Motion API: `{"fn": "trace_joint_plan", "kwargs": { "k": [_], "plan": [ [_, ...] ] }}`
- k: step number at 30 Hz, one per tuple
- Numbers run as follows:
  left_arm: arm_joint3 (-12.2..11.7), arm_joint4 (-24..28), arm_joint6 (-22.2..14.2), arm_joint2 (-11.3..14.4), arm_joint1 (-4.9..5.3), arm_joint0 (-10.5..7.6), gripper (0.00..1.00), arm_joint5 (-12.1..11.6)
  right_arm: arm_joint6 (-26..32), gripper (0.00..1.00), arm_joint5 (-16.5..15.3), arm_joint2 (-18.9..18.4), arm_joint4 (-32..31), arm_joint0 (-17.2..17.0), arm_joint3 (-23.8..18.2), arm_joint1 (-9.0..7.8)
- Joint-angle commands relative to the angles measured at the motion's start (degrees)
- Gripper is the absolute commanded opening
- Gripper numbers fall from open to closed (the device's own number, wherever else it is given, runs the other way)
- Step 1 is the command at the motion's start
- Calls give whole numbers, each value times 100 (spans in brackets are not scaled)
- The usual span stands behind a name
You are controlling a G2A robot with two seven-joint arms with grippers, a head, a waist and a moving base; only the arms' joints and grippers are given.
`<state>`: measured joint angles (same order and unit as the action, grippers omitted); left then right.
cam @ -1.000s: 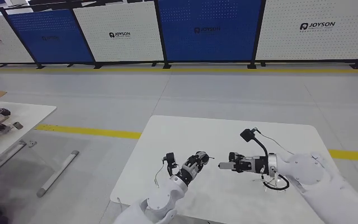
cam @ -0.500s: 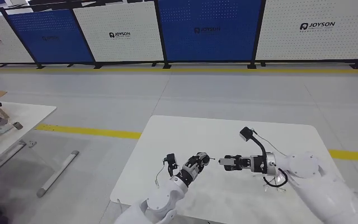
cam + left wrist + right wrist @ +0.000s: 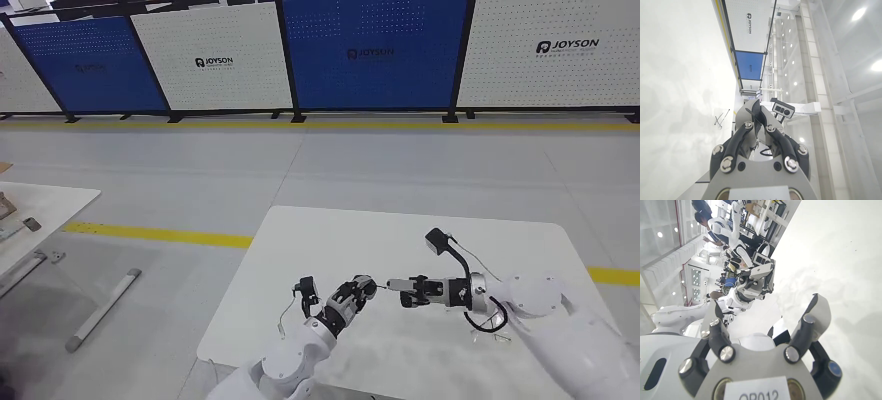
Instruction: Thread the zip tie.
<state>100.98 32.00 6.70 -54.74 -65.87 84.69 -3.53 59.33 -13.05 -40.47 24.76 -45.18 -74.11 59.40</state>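
You have the left gripper clamped on the tie; close the right gripper, spread wide beside it, squarely on the free end.

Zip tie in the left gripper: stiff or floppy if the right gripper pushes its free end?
Likely springy rather than floppy: the zip tie juts straight, unbent, from the shut left gripper. It looks thin and light, so a nudge may well deflect it.

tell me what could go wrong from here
The zip tie is thin and pinched only at the tips of the left gripper, so it may twist or slip when touched. The right gripper is open and sits close to the left one in the top view. A misjudged approach could make them collide.
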Motion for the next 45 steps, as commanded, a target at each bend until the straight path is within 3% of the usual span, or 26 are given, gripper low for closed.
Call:
{"fn": "trace_joint_plan", "kwargs": {
  "k": [1,4,9,10,11,18,23,25,34,38,44,45],
  "plan": [
    [0,-1,2,1,0,-1,0,-1,-6,100,-5,-1,-5,-2,-3,-2],
    [0,-1,2,1,0,-1,0,-1,-6,100,-5,-1,-5,-2,-3,-2],
    [-11,7,-55,1,-23,15,0,9,-176,100,276,-23,-152,-65,-76,22],
    [-9,-4,-58,-1,-27,23,0,5,-159,87,287,-20,-140,-59,-48,35],
    [-6,-15,-62,-4,-31,31,0,2,-134,48,306,-14,-108,-49,-17,51],
    [4,-77,-87,-44,-60,70,0,-10,77,21,260,47,55,71,292,190],
    [3,-101,-123,-66,-79,85,0,7,186,17,264,51,89,114,415,255],
    [5,-91,-145,-80,-87,88,0,28,287,11,249,46,135,127,461,279],
    [10,-181,-155,-114,-122,125,0,-11,489,18,283,61,201,210,640,394],
    [9,-211,-166,-133,-137,141,0,-27,513,13,297,57,185,240,701,439],
    [7,-232,-194,-173,-157,166,0,-35,580,19,365,38,167,269,773,494],
    [6,-233,-191,-182,-160,168,0,-32,594,24,367,37,163,269,778,502]
  ]
}}
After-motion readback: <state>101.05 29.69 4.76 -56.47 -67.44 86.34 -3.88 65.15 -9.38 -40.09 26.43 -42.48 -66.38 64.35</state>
